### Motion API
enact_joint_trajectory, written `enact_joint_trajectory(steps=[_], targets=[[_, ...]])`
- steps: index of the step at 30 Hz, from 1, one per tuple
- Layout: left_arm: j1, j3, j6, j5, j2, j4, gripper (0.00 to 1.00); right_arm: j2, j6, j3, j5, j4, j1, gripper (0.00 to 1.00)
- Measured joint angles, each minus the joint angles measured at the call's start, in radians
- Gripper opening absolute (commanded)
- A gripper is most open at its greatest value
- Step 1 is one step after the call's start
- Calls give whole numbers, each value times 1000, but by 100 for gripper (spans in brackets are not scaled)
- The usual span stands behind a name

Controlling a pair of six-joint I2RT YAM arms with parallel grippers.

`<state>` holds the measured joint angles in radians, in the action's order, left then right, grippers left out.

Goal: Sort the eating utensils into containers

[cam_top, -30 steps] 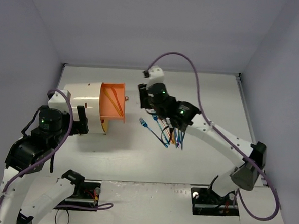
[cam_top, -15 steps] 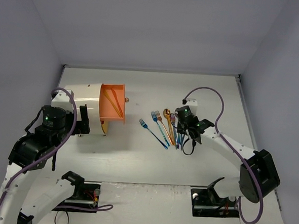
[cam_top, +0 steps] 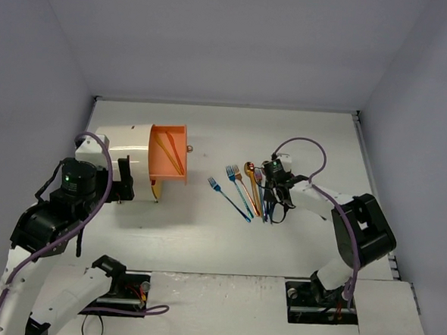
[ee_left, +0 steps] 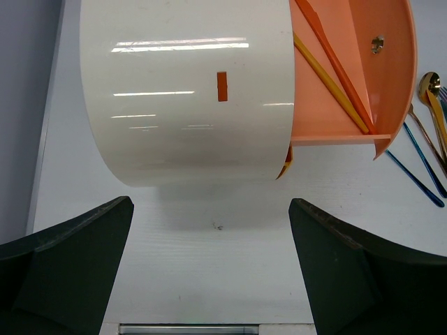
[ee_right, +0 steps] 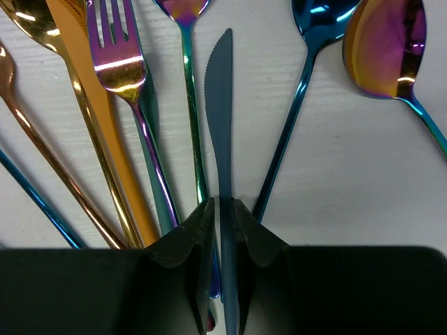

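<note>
Several eating utensils [cam_top: 249,188] lie fanned on the white table right of centre. In the right wrist view they are a blue knife [ee_right: 221,105], a purple-gold fork [ee_right: 117,66], an orange knife [ee_right: 98,118], gold spoons and blue spoons. My right gripper [ee_right: 223,206] is down on this pile, closing on the blue knife's handle, which lies flat. The containers are an orange drawer [cam_top: 169,153] pulled out of the cream drum cabinet [cam_top: 125,155], and slim orange pieces [ee_left: 328,70] lie in it. My left gripper [ee_left: 209,209] hangs open just in front of the cabinet, holding nothing.
A single blue fork [cam_top: 228,197] lies left of the pile, between it and the drawer. A brass knob [cam_top: 189,146] sticks out of the drawer front. Grey walls close the table at the back and both sides.
My right arm swung from beside the drawer back to the pile and lowered. Its jaws narrowed round the blue knife's handle. The left arm has hardly moved.
</note>
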<state>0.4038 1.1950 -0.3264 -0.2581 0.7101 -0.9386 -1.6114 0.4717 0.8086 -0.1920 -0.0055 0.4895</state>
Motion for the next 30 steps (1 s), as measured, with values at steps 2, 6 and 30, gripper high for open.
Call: enact_joint_trajectory(steps=[2, 6, 30], targets=[[0, 0, 0, 0, -2, 0, 93, -7, 1, 2, 2, 15, -3, 15], [0, 0, 0, 0, -5, 0, 93, -18, 2, 2, 2, 30, -6, 15], [0, 0, -5, 6, 13, 0, 93, 258, -132, 410, 44, -55, 165, 0]])
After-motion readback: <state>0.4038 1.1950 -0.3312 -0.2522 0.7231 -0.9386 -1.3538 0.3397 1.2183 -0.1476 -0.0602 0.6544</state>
